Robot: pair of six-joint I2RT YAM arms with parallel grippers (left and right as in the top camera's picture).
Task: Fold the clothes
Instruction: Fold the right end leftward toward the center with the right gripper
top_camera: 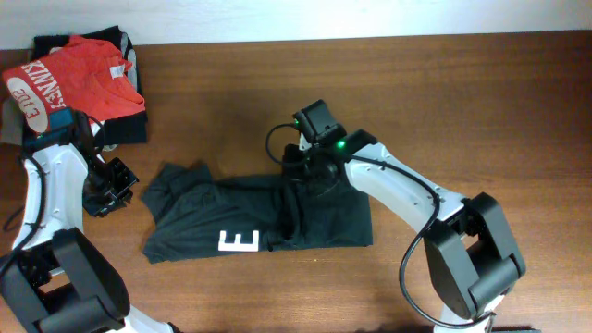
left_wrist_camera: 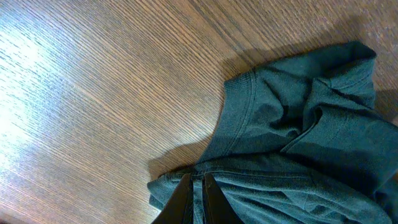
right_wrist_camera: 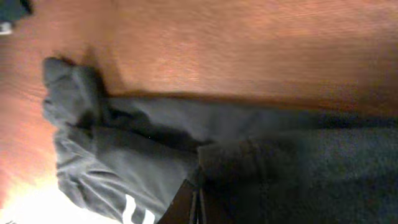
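Note:
The clothes, a black T-shirt (top_camera: pixel 264 215), lie partly folded and bunched mid-table, with a white letter "E" (top_camera: pixel 238 242) showing near the front edge. My left gripper (top_camera: pixel 129 187) is at the shirt's left end. In the left wrist view its fingers (left_wrist_camera: pixel 186 202) are pressed together above a hem of the fabric (left_wrist_camera: pixel 292 124). My right gripper (top_camera: pixel 299 178) is above the shirt's back edge near the middle. Seen from the right wrist, its fingers (right_wrist_camera: pixel 186 205) are closed on a dark fold of the shirt (right_wrist_camera: pixel 249 168).
A red T-shirt with white lettering (top_camera: pixel 79 79) tops a pile of dark garments at the back left corner, close behind my left arm. Bare wooden table (top_camera: pixel 481 111) runs to the right and behind the shirt.

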